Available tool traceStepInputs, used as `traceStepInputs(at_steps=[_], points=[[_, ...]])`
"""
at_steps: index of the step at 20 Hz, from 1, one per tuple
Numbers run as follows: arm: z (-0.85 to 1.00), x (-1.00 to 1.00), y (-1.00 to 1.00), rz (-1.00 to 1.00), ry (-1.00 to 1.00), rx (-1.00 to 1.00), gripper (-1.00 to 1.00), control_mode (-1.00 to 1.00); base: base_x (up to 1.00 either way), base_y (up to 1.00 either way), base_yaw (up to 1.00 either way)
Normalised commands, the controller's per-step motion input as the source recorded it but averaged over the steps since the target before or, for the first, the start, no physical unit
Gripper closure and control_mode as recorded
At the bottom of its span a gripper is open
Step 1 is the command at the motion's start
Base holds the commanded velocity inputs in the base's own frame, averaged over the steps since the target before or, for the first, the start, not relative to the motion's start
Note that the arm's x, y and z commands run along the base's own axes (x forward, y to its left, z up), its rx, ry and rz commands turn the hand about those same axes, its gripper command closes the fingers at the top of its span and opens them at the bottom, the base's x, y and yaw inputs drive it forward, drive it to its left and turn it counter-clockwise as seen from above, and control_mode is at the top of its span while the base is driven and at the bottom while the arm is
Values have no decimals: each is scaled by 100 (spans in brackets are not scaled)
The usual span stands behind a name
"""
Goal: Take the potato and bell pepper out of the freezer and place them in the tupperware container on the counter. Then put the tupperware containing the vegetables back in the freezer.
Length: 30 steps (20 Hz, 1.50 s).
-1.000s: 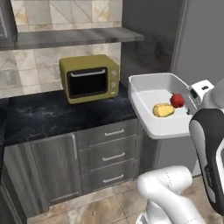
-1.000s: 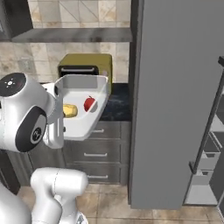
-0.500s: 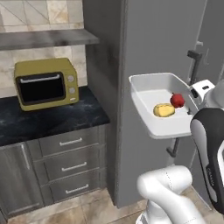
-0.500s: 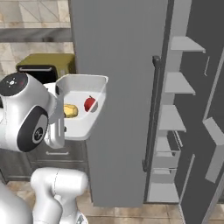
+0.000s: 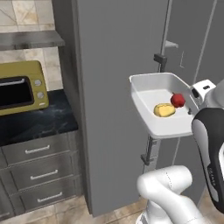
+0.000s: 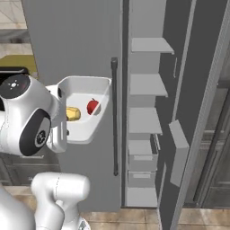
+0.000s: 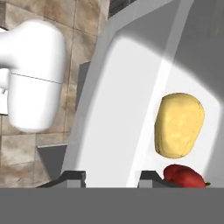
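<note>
The white container [image 5: 162, 127] is hanging in mid-air in front of the grey freezer door [image 5: 118, 87], well off the black marble tabletop [image 5: 35, 122]. Its near rim is vanishing behind the robot's white wrist in the left base view, and in the right base view the arm's round joint is covering its left side. In the hand view the pincer [image 7: 111, 177] is sitting astride the container's wall, one dark fingertip [image 7: 72, 177] outside and the other inside, pinching that smooth white rim; the tips themselves are cut off at the bottom edge, so the exact contact is hard to make out.

Inside the tray, the potato [image 5: 164, 110] is lying as a pale yellow, matte, lumpy oval. Just beside it, the bell pepper [image 5: 177, 100] is showing as a small, glossy red, rounded shape; in the hand view it is half cut off at the bottom. Whether the two are touching is hard to tell.

In the right base view, the freezer [image 6: 148, 117] is standing open, its thin flat grey shelves showing. The long dark bar handle [image 6: 115, 117] is running down the door. An olive toaster oven [image 5: 19, 87] is sitting on the tabletop, cropped at the left edge.
</note>
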Motion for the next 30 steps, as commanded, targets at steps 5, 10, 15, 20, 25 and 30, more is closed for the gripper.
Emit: traceStepInputs(at_steps=[5, 10, 15, 20, 25, 30], points=[[0, 0, 0, 0, 0, 0, 100, 100, -20, -32, 1], [0, 0, 0, 0, 0, 0, 100, 100, -18, -24, 2], [0, 0, 0, 0, 0, 0, 100, 100, -48, -58, 0], [0, 0, 0, 0, 0, 0, 100, 100, -64, -65, 0], [0, 0, 0, 0, 0, 0, 100, 100, 3, -31, 0], [0, 0, 0, 0, 0, 0, 100, 100, 40, -14, 0]])
